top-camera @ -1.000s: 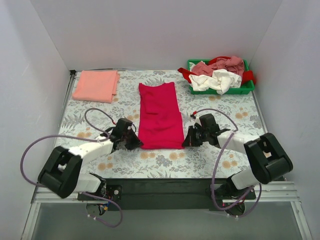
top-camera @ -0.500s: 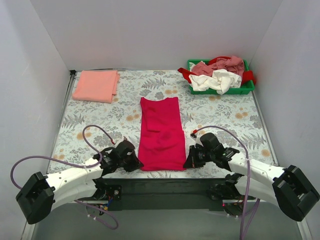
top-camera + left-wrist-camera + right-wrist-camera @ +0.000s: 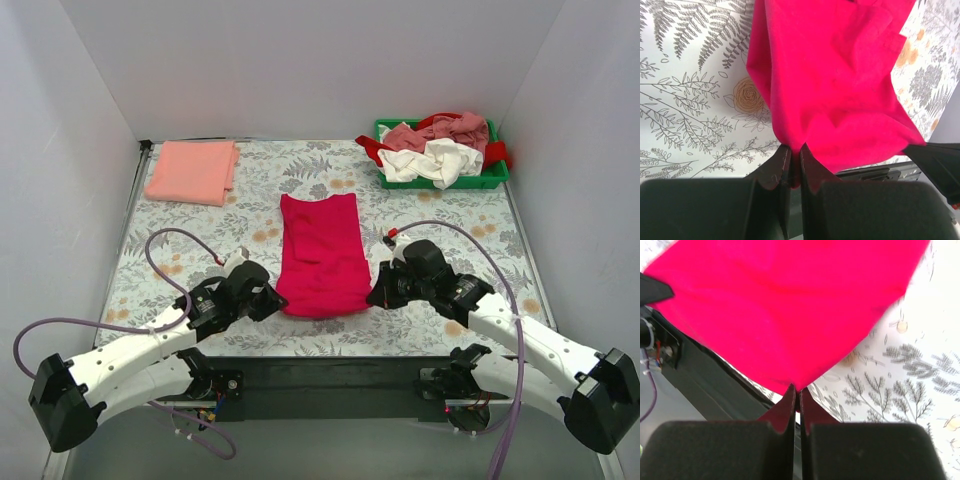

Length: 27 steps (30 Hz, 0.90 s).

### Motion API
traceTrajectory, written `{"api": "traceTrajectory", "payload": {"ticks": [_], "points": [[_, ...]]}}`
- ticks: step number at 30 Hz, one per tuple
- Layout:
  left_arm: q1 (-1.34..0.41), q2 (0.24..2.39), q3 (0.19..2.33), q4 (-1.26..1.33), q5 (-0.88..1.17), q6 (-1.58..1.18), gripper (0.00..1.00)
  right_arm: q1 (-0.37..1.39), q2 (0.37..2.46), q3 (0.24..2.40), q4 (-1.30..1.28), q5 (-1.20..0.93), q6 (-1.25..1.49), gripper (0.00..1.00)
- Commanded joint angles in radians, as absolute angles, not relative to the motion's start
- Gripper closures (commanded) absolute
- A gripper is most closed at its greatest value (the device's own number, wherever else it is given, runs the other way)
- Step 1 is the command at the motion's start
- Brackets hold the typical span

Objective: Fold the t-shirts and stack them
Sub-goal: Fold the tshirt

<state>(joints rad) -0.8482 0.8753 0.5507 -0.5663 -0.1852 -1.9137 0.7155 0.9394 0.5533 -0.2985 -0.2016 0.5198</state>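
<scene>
Crimson t-shirt (image 3: 322, 255) lies well apart from the green bin (image 3: 470, 183); left gripper (image 3: 272, 300) and right gripper (image 3: 376, 295) each pinch a near corner, jaws closed tight on the cloth.

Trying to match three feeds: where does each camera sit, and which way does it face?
Top external: above and behind the robot, looking down on the floral-print table; left arm and right arm show.
Left wrist: on the left arm, looking along shut left jaws pinching the crimson-red cloth t-shirt.
Right wrist: likewise, right jaws pinching its other near corner.
Shared: all three show that t-shirt.
</scene>
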Motion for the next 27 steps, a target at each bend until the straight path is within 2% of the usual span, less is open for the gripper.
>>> {"api": "traceTrajectory", "payload": {"ticks": [1, 8, 17, 27], "points": [[-0.850, 0.868, 0.649, -0.667, -0.273, -1.917, 1.00, 0.715, 0.919, 0.667, -0.382, -0.161, 0.456, 0.99], [-0.850, 0.761, 0.699, -0.693, -0.227, -1.895, 1.00, 0.715, 0.905, 0.784, -0.523, -0.280, 0.398, 0.99], [-0.850, 0.756, 0.773, -0.738, -0.169, -1.882, 1.00, 0.713, 0.910, 0.884, -0.634, -0.406, 0.362, 0.99], [-0.850, 0.813, 0.811, -0.724, -0.290, -1.881, 1.00, 0.690, 0.976, 0.956, -0.631, -0.243, 0.311, 0.99]]}}
